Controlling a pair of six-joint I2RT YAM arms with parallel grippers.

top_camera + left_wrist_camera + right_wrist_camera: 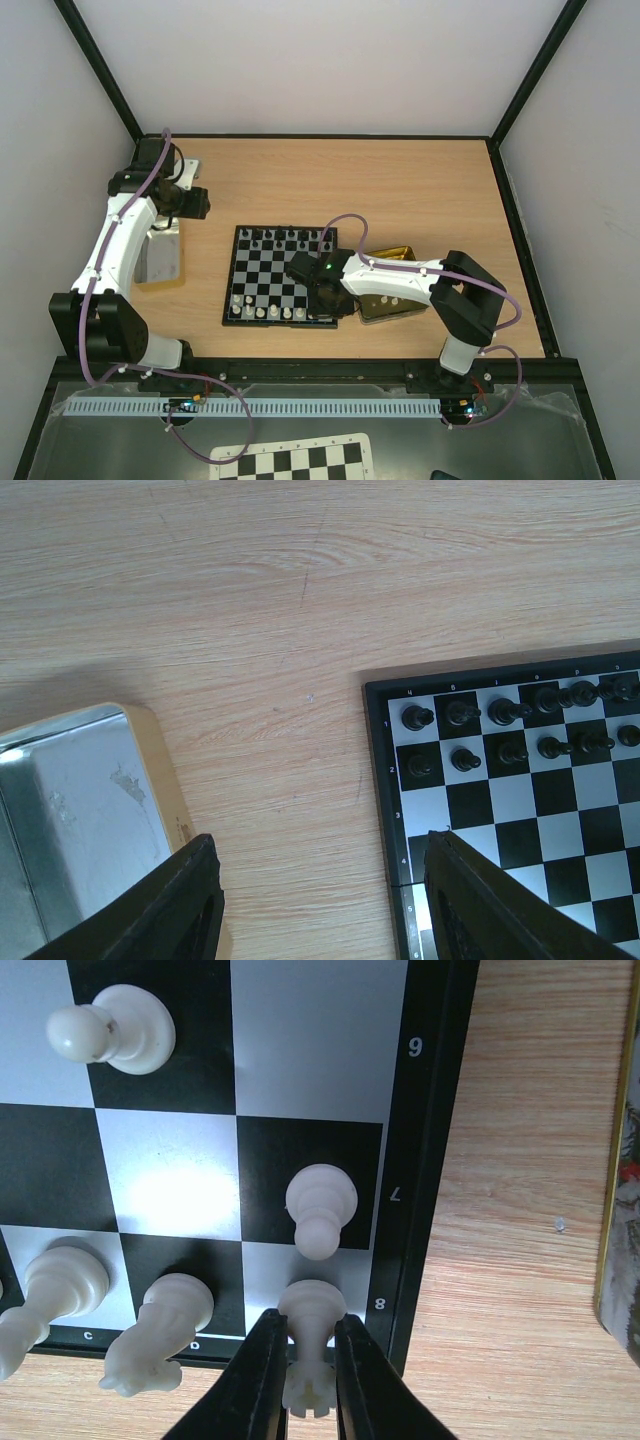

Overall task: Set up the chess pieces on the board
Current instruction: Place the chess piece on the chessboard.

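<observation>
The board lies mid-table. Black chess pieces stand along its far rows, and they show in the left wrist view. White chess pieces stand along its near row. My right gripper is over the board's near right corner. In its wrist view the right gripper is shut on a white rook standing on the corner square beside the 8 mark. A white pawn stands just ahead of it and a knight beside it. My left gripper is open and empty over bare wood left of the board.
A gold tin lies right of the board, partly under the right arm. A metal tin half lies left of the board, seen also in the left wrist view. A printed checkered sheet lies below the arm bases.
</observation>
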